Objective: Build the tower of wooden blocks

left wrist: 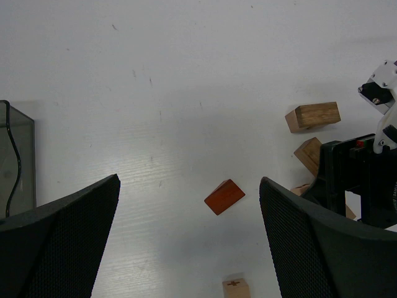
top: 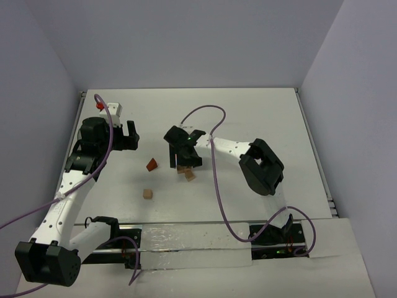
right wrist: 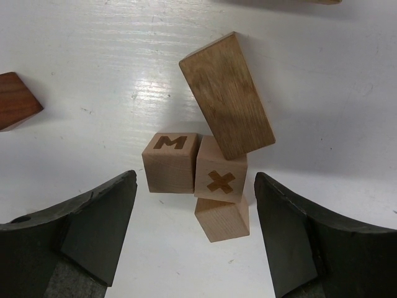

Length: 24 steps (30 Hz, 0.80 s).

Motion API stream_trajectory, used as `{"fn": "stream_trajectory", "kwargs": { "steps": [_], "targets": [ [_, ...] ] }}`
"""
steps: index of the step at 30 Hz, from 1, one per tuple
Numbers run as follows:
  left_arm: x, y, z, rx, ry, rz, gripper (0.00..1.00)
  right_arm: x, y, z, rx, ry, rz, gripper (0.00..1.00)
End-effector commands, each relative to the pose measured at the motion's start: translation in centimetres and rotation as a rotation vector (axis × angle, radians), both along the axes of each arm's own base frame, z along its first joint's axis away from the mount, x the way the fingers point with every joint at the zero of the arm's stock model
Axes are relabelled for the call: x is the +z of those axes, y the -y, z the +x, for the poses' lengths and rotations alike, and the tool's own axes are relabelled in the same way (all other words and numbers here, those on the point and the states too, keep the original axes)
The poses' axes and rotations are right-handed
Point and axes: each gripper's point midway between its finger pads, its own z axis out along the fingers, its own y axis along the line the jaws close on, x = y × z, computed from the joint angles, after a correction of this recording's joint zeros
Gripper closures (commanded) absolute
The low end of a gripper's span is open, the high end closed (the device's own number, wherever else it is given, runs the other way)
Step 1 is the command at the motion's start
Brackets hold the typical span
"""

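Three light-tan cubes cluster between the open fingers of my right gripper (right wrist: 195,239). The M cube (right wrist: 170,162) sits on the table, touching the X cube (right wrist: 221,178). The X cube rests on the table beside a plain cube (right wrist: 223,218). A longer brown block (right wrist: 226,96) leans on the X cube's far edge. In the top view my right gripper (top: 188,160) hovers over this cluster (top: 186,173). The reddish-brown wedge (left wrist: 224,196) lies flat ahead of my open left gripper (left wrist: 189,248). A lone tan cube (top: 147,194) sits nearer the arm bases.
A dark translucent bin (left wrist: 15,155) stands at the left edge of the left wrist view. One more brown block lies beside the right gripper's black body (left wrist: 360,180). A white part with a red tip (top: 111,107) sits at the far left corner.
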Motion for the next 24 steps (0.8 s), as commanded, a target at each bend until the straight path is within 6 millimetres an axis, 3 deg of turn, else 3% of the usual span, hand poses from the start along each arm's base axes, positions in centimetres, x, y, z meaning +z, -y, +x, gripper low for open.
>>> {"fn": "stream_trajectory", "kwargs": {
  "steps": [1,14,24],
  "targets": [
    [2.5,0.2,0.9,-0.008,0.078,-0.018,0.01,0.6,-0.4,0.7,-0.02,0.033,-0.015,0.17],
    [2.4,0.2,0.9,-0.006,0.076,-0.017,0.01,-0.8,-0.4,0.3,-0.024,-0.006,-0.03,0.19],
    [2.2,0.2,0.9,-0.005,0.073,-0.016,0.01,-0.6,-0.4,-0.2,-0.019,-0.011,-0.016,0.46]
  ]
}}
